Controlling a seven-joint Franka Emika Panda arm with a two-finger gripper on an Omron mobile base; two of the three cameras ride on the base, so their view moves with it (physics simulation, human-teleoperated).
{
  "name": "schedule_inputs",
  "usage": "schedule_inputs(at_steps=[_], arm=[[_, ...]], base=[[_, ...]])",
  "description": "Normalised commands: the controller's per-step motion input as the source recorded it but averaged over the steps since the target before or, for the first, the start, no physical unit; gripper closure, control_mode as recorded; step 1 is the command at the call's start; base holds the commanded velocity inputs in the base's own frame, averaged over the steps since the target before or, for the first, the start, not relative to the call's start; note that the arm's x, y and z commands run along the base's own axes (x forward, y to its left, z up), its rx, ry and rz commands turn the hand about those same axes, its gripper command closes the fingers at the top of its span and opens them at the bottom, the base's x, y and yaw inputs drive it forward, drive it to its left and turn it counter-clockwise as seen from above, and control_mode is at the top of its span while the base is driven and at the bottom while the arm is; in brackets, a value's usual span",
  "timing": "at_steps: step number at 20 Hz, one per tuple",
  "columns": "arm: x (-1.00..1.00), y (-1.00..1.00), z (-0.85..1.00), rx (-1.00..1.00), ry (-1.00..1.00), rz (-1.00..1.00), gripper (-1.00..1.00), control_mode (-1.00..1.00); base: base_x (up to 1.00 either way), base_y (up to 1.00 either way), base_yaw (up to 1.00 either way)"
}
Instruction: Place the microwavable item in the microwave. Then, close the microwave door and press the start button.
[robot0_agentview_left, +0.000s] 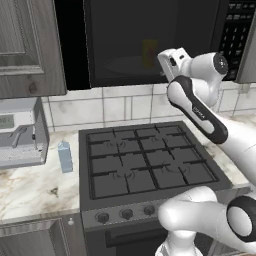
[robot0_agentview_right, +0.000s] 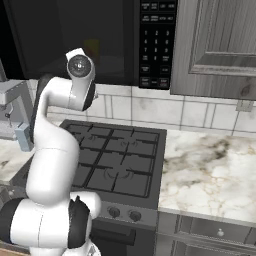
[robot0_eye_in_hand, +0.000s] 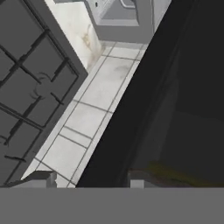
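Observation:
The black microwave (robot0_agentview_left: 150, 40) hangs above the stove. Its wide door (robot0_agentview_left: 125, 30) stands across the cavity, seemingly shut or nearly so. Through the dark glass the yellow cup (robot0_agentview_left: 149, 52) shows dimly inside; in the right base view it is a faint yellow patch (robot0_agentview_right: 91, 49) just above my wrist. My hand (robot0_agentview_left: 174, 62) is right at the door's lower right part. In the hand view my gripper (robot0_eye_in_hand: 89, 180) is open, with nothing between its fingertips (robot0_eye_in_hand: 43, 178), close to the door's lower edge (robot0_eye_in_hand: 131, 109). The keypad strip (robot0_agentview_right: 157, 45) runs down the microwave's right side.
A black gas stove (robot0_agentview_left: 145, 160) lies below the microwave. A silver-grey coffee machine (robot0_agentview_left: 20, 135) stands on the marble counter at the left, with a pale blue carton (robot0_agentview_left: 64, 156) beside it. Grey wall cabinets (robot0_agentview_right: 220, 45) flank the microwave. More marble counter (robot0_agentview_right: 210, 170) lies right of the stove.

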Motion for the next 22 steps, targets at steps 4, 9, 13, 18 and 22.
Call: schedule_inputs(at_steps=[4, 9, 13, 18, 22], arm=[[-0.35, -0.03, 0.00, 0.01, 0.05, 0.02, -1.00, -1.00], [-1.00, -0.39, 0.00, 0.15, -0.15, 0.00, -1.00, -1.00], [-0.96, -0.77, -0.08, 0.20, -0.21, -0.05, -1.00, -1.00], [-0.60, -0.90, -0.24, 0.21, -0.12, -0.16, -1.00, -1.00], [-0.23, -0.88, -0.01, 0.21, 0.00, -0.18, -1.00, -1.00]], base=[[0.00, 0.00, 0.00], [0.00, 0.00, 0.00], [0.00, 0.00, 0.00], [0.00, 0.00, 0.00], [0.00, 0.00, 0.00]])
